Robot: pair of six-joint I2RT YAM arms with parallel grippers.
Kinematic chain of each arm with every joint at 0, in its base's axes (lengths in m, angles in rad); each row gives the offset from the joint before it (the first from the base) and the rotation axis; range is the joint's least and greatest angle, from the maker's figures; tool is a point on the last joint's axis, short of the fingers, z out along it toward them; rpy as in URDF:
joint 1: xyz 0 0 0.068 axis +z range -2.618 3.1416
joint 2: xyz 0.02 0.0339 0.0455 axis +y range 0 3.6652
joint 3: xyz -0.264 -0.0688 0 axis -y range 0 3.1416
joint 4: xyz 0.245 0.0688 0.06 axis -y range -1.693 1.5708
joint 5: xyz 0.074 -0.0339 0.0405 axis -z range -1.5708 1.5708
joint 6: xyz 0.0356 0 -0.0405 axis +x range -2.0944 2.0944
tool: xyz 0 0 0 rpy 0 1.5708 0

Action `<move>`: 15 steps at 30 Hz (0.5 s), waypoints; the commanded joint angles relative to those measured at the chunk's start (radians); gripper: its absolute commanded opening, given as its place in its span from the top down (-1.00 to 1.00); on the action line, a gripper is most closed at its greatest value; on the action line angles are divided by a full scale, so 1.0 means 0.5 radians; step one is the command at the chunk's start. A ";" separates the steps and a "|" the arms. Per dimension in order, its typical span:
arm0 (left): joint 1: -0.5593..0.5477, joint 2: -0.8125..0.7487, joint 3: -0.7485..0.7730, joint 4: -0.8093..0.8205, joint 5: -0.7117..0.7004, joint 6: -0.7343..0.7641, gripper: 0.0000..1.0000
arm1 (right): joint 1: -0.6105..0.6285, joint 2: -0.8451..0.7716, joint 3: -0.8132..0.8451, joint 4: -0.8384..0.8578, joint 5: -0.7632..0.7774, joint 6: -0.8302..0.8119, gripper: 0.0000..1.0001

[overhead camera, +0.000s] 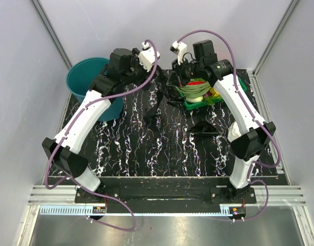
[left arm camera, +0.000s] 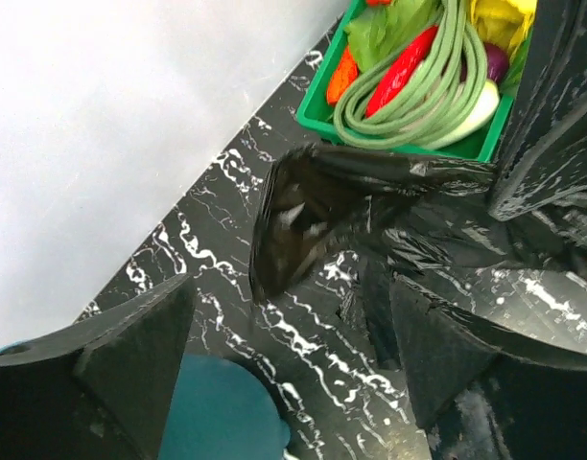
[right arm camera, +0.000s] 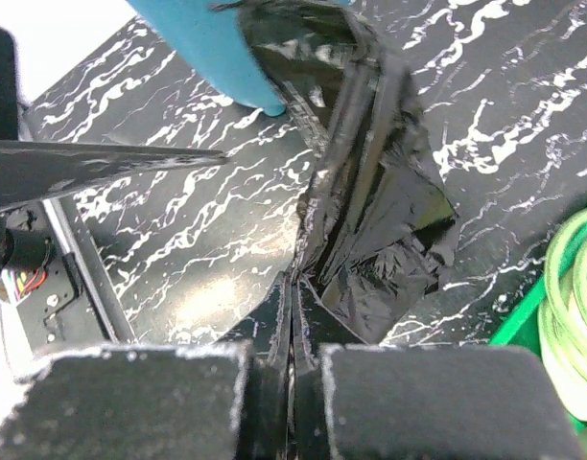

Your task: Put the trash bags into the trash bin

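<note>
While the glossy black plastic-film trash bag (right arm camera: 380,220) is pinched in the closed right tool (right arm camera: 292,316), just beside the round teal plastic bin (right arm camera: 207,48), the left tool (left arm camera: 289,307) is seen wide open, empty. Film should be raised over the bin's rim before release.

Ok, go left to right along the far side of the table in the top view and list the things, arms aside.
Bin → bag → tray

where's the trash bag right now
In the top view the trash bag is at far centre, pinched in the right gripper, between the trash bin on its left and the vegetable tray on its right.
</note>
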 commanded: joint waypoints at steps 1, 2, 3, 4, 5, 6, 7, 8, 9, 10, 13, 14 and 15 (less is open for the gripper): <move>0.052 -0.036 0.215 0.085 0.089 -0.264 -0.79 | -0.001 -0.074 0.017 0.126 0.271 0.191 1.00; 0.068 -0.042 0.242 0.067 0.123 -0.313 -0.80 | -0.001 -0.071 0.023 0.145 0.305 0.219 1.00; 0.074 -0.046 0.261 0.048 0.165 -0.362 -0.82 | -0.001 -0.071 0.020 0.169 0.348 0.253 1.00; 0.080 -0.055 0.270 0.024 0.227 -0.399 -0.82 | -0.001 -0.077 0.023 0.200 0.384 0.280 1.00; 0.080 -0.067 0.276 -0.001 0.282 -0.439 -0.82 | -0.001 -0.077 0.036 0.218 0.409 0.311 1.00; 0.080 -0.076 0.270 -0.016 0.358 -0.491 -0.82 | -0.001 -0.071 0.048 0.221 0.421 0.342 1.00; 0.080 -0.082 0.252 -0.023 0.435 -0.546 -0.82 | -0.001 -0.068 0.075 0.221 0.419 0.348 1.00; 0.080 -0.091 0.221 -0.023 0.527 -0.595 -0.82 | -0.001 -0.062 0.097 0.221 0.403 0.409 1.00; 0.077 -0.092 0.182 -0.013 0.595 -0.638 -0.82 | -0.001 -0.056 0.115 0.218 0.394 0.425 1.00; 0.080 -0.086 0.145 0.014 0.638 -0.681 -0.82 | -0.001 -0.053 0.128 0.218 0.388 0.440 1.00; 0.077 -0.040 0.071 0.054 0.739 -0.746 -0.78 | -0.001 -0.053 0.152 0.221 0.397 0.462 1.00; 0.077 -0.027 0.056 0.072 0.779 -0.770 -0.76 | -0.001 -0.056 0.152 0.218 0.403 0.465 1.00; 0.077 -0.012 0.037 0.091 0.801 -0.798 -0.74 | -0.001 -0.059 0.149 0.221 0.409 0.462 1.00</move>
